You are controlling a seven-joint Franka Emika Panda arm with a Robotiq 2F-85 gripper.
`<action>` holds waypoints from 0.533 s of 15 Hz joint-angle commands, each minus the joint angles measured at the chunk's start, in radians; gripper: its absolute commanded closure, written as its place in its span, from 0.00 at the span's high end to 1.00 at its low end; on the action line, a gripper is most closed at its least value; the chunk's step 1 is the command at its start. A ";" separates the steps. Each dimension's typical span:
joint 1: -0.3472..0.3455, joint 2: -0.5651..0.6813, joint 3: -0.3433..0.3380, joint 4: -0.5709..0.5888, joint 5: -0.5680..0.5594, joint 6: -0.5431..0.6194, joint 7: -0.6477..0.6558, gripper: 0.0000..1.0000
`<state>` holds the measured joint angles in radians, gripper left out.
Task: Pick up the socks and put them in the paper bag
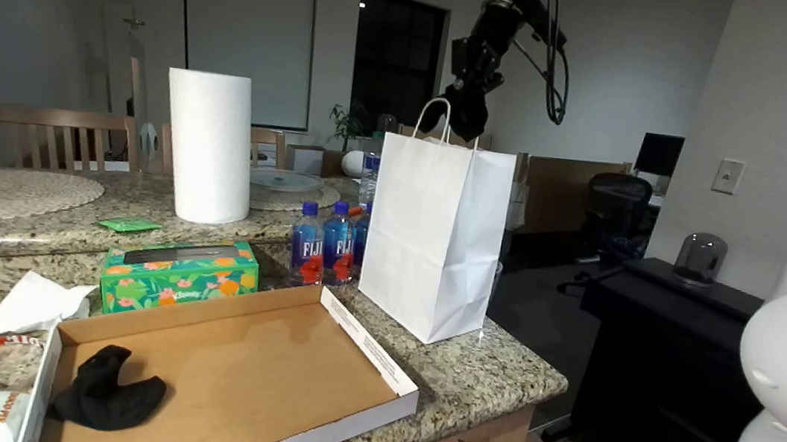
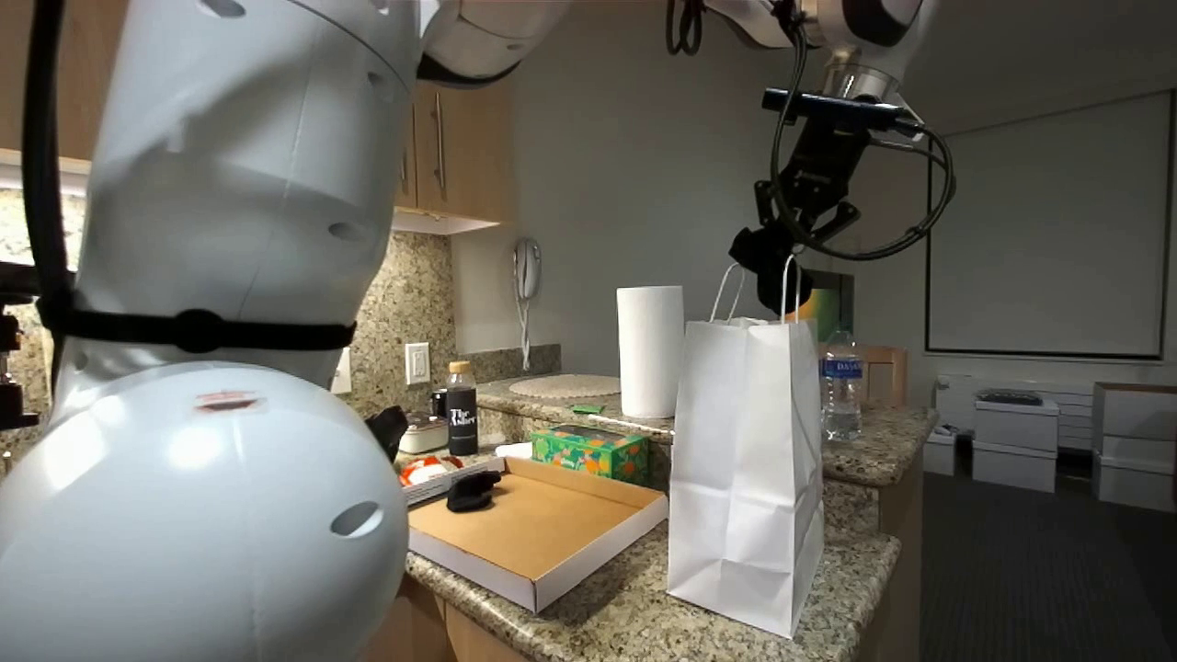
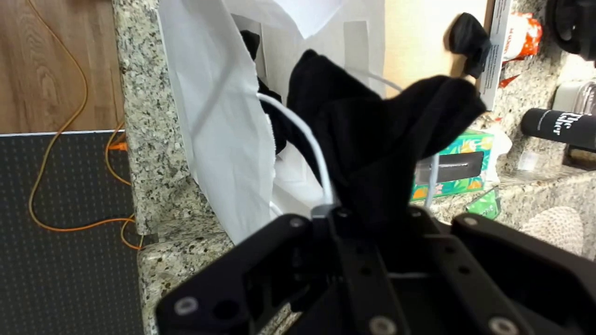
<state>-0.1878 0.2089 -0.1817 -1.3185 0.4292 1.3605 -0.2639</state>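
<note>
Above the bag [image 1: 407, 230], at the upper middle of the frame in an exterior view, I hold a black sock [image 3: 358, 121], my pincer [image 3: 375, 218] closed on the cloth and the rest of it hanging in folds just over the mouth. The bag stands upright on the counter [image 1: 481, 359], just right of centre in that view, its mouth gaping. Through the mouth, left of centre in the wrist view, dark cloth [image 3: 280, 132] shows inside, so I judge at least one sock is in; how many I cannot tell, as the paper hides most of it. At lower left in an exterior view, a loose sock [image 1: 109, 393] lies crumpled in the tray [image 1: 249, 361], by its left wall. By that count I reckon I am past halfway: some delivered, this one a release short of done, the loose one to fetch. More may lie out of sight. Next, I think, I should lower the cloth well inside before letting go. A handle [image 3: 314, 144] curves close by my pincer; whether it touches I cannot tell, but it could snag the sock or drag the bag over.
</note>
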 commanded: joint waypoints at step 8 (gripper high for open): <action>0.034 -0.051 0.006 -0.052 -0.057 0.050 0.016 0.09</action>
<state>-0.1686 0.2038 -0.1756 -1.3165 0.4074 1.3708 -0.2639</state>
